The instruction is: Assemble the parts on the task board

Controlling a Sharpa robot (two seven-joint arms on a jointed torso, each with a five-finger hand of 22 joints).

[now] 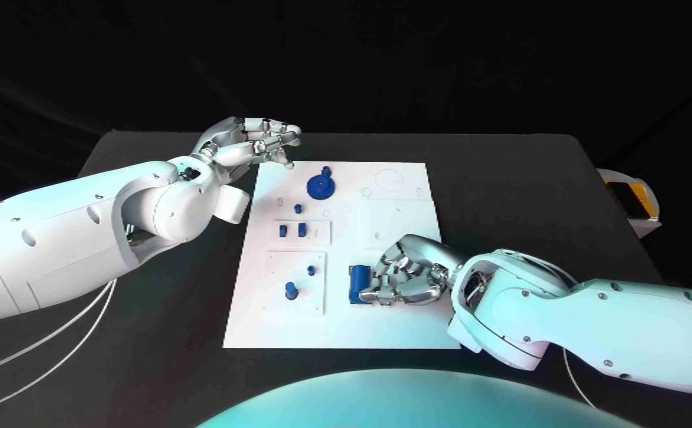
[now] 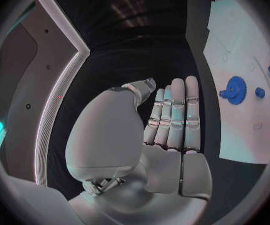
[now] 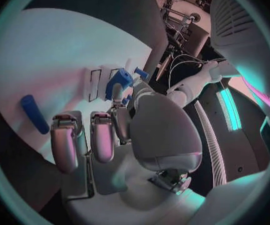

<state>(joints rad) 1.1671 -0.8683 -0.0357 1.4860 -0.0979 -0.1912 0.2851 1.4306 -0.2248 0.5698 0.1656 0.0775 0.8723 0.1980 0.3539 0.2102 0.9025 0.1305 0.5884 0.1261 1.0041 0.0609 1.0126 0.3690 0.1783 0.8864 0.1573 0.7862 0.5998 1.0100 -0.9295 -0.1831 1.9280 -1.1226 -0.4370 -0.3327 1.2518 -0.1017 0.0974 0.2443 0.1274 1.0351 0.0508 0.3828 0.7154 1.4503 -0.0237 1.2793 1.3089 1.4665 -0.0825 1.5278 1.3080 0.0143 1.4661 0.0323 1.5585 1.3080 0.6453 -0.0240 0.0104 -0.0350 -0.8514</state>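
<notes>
The white task board [image 1: 389, 333] lies mid-table. A blue gear [image 1: 320, 186] sits at its far end, also seen as the blue gear [image 2: 235, 90]. Small blue parts [image 1: 293, 231] stand in the middle panel and two more [image 1: 300, 283] in the near panel. My right hand [image 1: 397, 273] rests low over the board's near right part, fingers curled. In the right wrist view a blue part [image 3: 120, 82] sits pinched at its thumb and fingertip. A blue cylinder [image 3: 34, 114] lies loose beside the fingers [image 3: 62, 140]. My left hand [image 1: 248, 143] hovers off the board's far left corner, holding nothing.
A white-and-orange object [image 1: 635, 196] sits at the table's right edge. Bare black table [image 1: 159, 348] surrounds the board on both sides. My left forearm [image 1: 101, 233] reaches over the table's left part.
</notes>
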